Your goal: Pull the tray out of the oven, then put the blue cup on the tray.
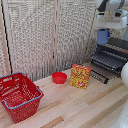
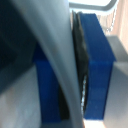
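The exterior view looks down across the wooden table (image 1: 75, 102) toward a slatted screen (image 1: 45, 35), the oven (image 1: 111, 57) at its right edge. The wrist view sits blurred against the blue cup (image 2: 97, 65), seen in both.

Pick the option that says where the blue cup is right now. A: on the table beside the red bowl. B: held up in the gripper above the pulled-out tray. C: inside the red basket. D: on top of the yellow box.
B: the blue cup hangs under the gripper, clear of the table, above the tray that sticks out of the oven; the wrist view shows a finger against the cup's blue side.
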Motion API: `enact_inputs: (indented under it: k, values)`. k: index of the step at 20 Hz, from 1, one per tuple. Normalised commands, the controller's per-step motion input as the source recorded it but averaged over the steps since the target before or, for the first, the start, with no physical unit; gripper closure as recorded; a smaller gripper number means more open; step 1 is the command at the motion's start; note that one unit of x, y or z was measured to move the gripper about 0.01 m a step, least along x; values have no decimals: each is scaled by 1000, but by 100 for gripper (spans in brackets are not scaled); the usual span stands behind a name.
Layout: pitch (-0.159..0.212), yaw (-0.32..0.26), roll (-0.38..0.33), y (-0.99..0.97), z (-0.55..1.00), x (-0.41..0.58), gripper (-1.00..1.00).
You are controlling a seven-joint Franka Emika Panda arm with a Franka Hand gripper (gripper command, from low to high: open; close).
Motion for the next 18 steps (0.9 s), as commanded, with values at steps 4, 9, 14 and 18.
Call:
enact_inputs:
  k: [4, 9, 14, 18]
  values:
    - [-20, -59, -130, 20, -715, -194, 100]
    - [3, 0, -35, -49, -368, -249, 100]
    - [44, -87, -22, -144, -11, -9, -100]
    - [88, -14, -11, -83, 119, 8, -100]
